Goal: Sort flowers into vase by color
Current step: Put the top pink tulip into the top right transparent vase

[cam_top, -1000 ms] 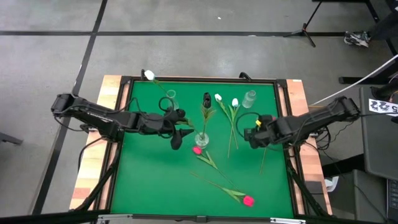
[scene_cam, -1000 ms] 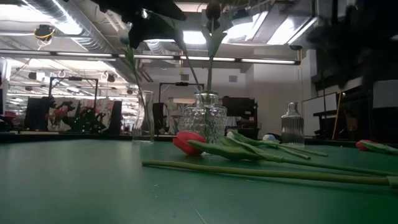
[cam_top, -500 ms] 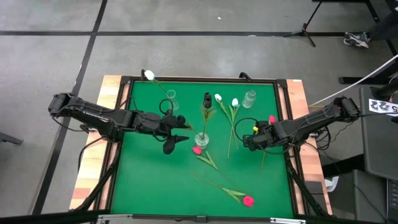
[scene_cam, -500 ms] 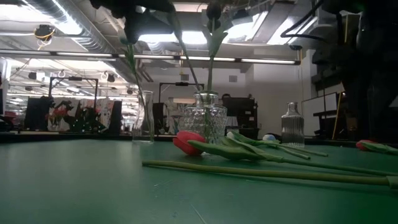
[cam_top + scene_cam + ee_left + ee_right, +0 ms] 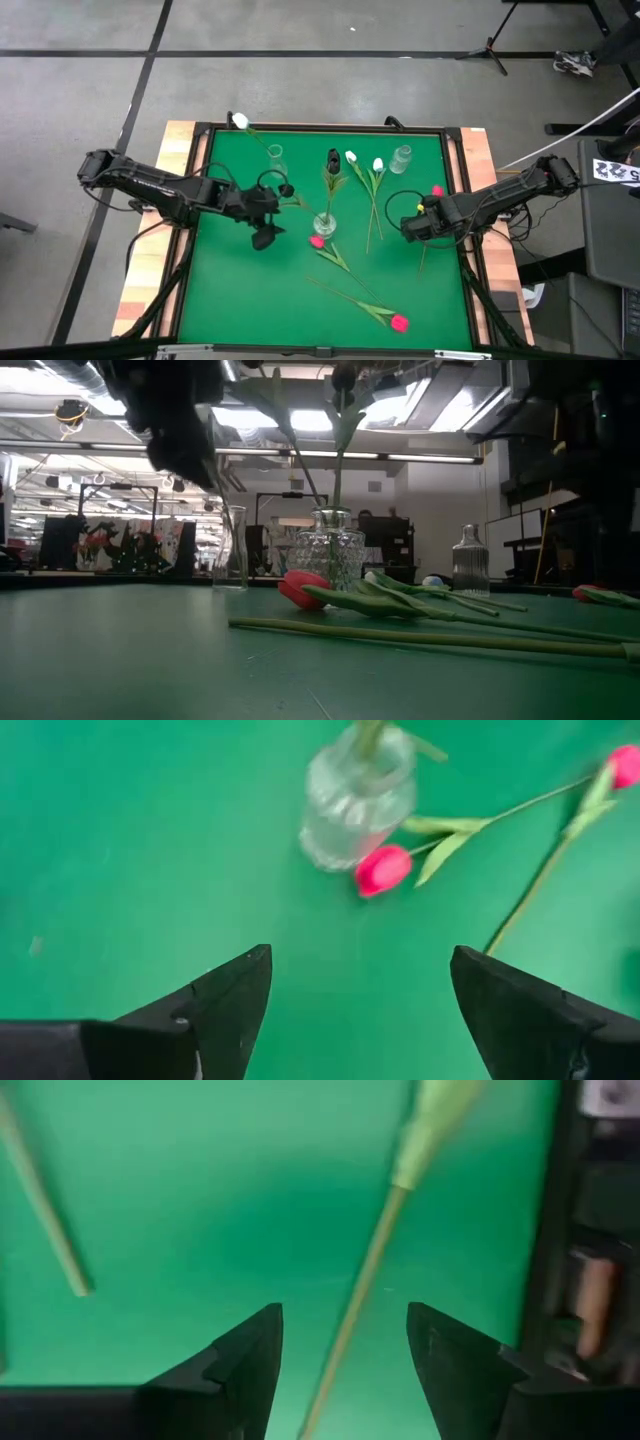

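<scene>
1. The left gripper (image 5: 266, 238) hovers over the green mat left of centre, its two dark fingers (image 5: 225, 1005) spread wide with nothing between them.
2. Ahead of it in the left wrist view stands a squat clear cut-glass vase (image 5: 358, 795), upright, with a green stem rising out of its mouth.
3. A pink-red tulip head (image 5: 382, 869) lies on the mat just beside that vase's base; from above, its stem and leaves trail away toward the near edge.
4. The right gripper (image 5: 412, 227) is low over the mat near the right side, its fingers (image 5: 235, 1365) parted around a thin pale green stem (image 5: 375, 1265) without visibly clamping it.
5. That stem belongs to a pink-red tulip (image 5: 437, 192) whose bud sits close to the table's right rim.
6. Another pink-red tulip (image 5: 400, 322) lies flat near the front edge.
7. Two white tulips (image 5: 364, 161) lie side by side behind centre, and a third white tulip (image 5: 240, 121) stands in the slim glass vase, its head leaning out toward the back left corner.
8. A black tulip bud (image 5: 332, 157) shows above the centre vase, and another dark bud (image 5: 286, 189) is beside the left arm.
9. A slim clear glass vase (image 5: 275, 155) and a small clear ribbed bottle (image 5: 401, 158) stand upright, well apart, along the back.
</scene>
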